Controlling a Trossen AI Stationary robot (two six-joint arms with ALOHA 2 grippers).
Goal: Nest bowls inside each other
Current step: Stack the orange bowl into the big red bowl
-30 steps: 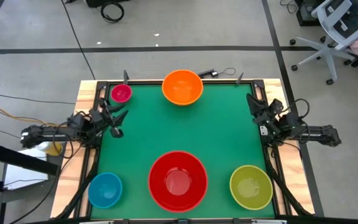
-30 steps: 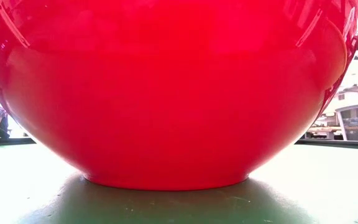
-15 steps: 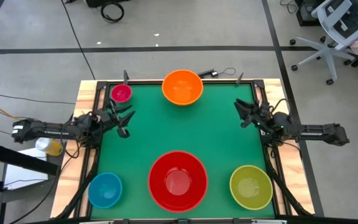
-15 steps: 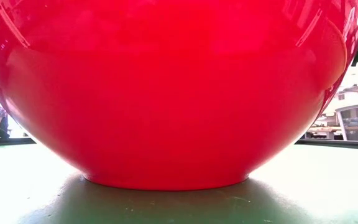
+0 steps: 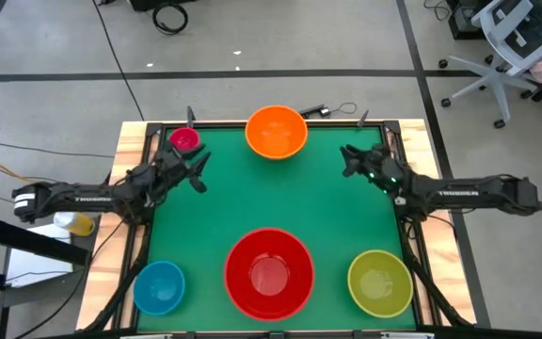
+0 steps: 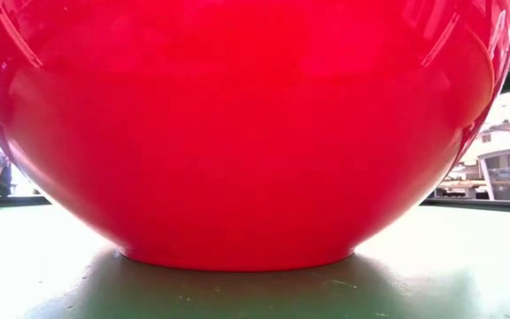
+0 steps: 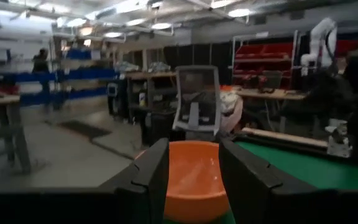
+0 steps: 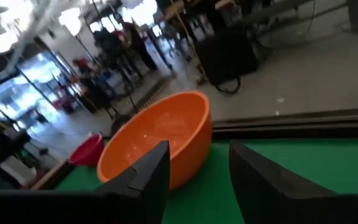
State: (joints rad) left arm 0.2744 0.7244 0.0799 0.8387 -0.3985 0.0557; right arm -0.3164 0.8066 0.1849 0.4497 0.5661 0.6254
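Five bowls stand on their bases on the green table. The orange bowl is at the far edge, the pink bowl at the far left. The red bowl is at the near middle, the blue bowl at the near left, the yellow-green bowl at the near right. My left gripper hovers open just near-right of the pink bowl. My right gripper hovers open right of the orange bowl. Both point at the orange bowl; each wrist view shows nothing between the fingers.
A black frame runs round the table's edge. The red bowl fills the low view. Bare green mat lies between the two grippers and the red bowl. An office chair stands on the floor beyond the far right corner.
Both arms have stretched out from the table's sides over the mat. My left gripper has gone toward the table's right and far edge, near the pink bowl. My right gripper has gone toward the table's left edge, nearer the orange bowl. No bowl has moved.
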